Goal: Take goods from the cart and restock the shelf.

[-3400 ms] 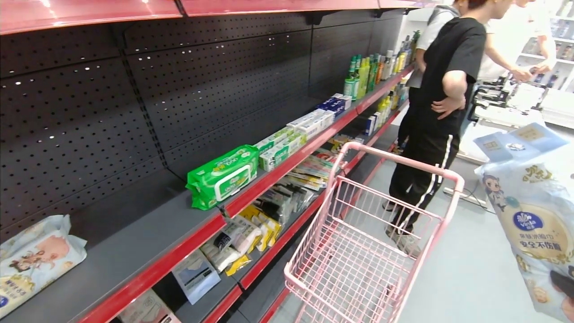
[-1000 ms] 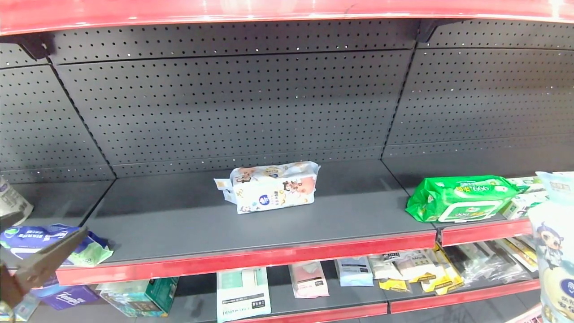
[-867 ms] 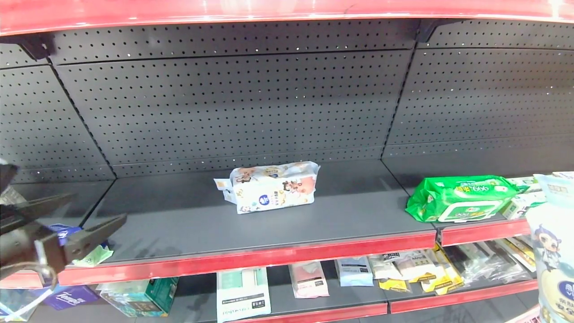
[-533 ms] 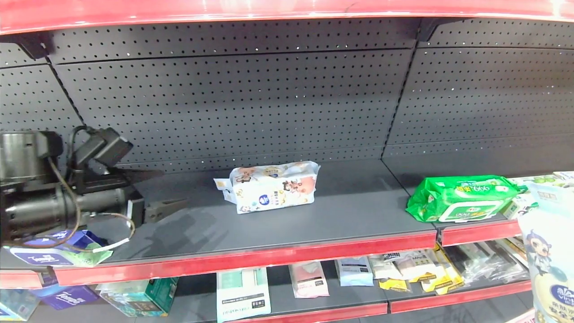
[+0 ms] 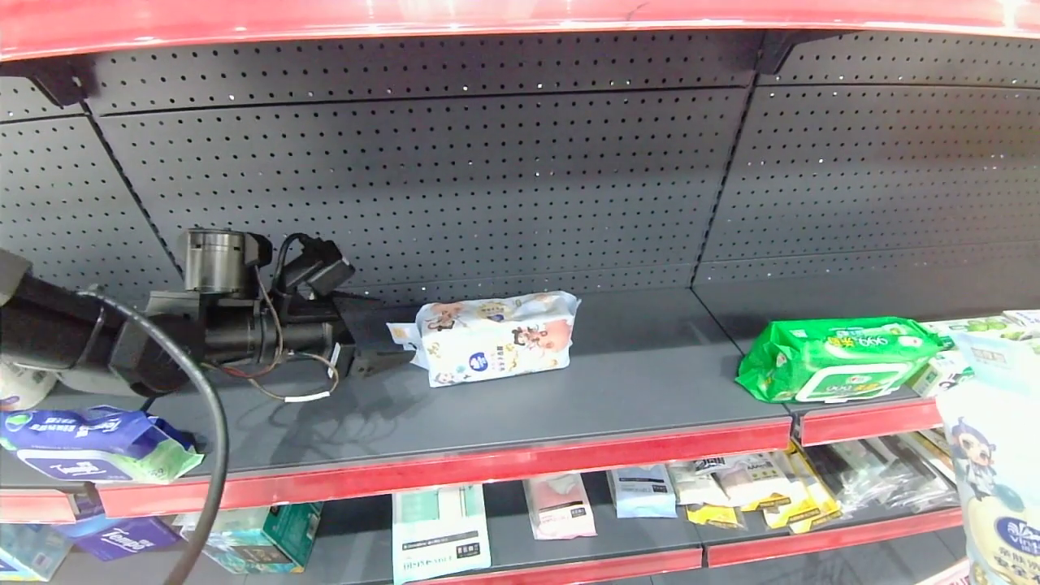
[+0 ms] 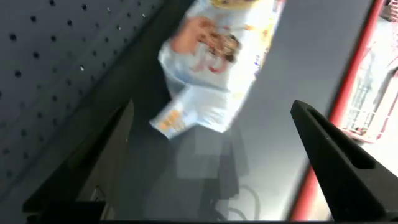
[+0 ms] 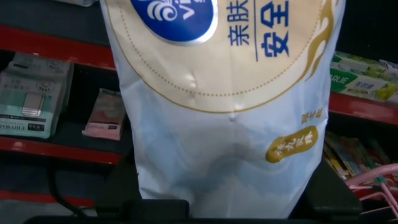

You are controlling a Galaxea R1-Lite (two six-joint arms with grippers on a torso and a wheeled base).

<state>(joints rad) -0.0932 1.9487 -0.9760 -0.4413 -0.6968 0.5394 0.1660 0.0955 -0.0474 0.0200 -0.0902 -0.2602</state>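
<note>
The left end effector (image 5: 388, 331) is picked up in the head view out over the shelf (image 5: 569, 406). Its fingers are spread and its tips are brought right up to the left end of the cartoon-printed tissue pack (image 5: 491, 337). Contact cannot be judged from there. That pack is seen lying flat near the middle of the shelf, close to the pegboard (image 5: 455, 187) behind it.

More is given by the left wrist view. The left end effector (image 6: 211, 109) is held wide open, with one dark finger (image 6: 93, 168) on the pegboard side and the other toward the red shelf edge. The cartoon-printed tissue pack (image 6: 217, 56) is framed just ahead of the gap, with the fingers set apart from it on both sides.

Over on the right, a large tissue pack (image 5: 995, 463) is held up before the shelf's right end. The grip itself is supplied by the right wrist view, where the right end effector (image 7: 230, 208) is pinched on the bottom of the upright large tissue pack (image 7: 230, 124). Behind it, sachets (image 7: 102, 115) on a lower shelf (image 7: 56, 43) and a pink wire corner of the cart (image 7: 373, 180) are caught.

Back in the head view, a green wipes pack (image 5: 837, 357) is laid well right of the cartoon-printed tissue pack. A blue pack (image 5: 97, 451) is laid at the shelf's left front edge.
</note>
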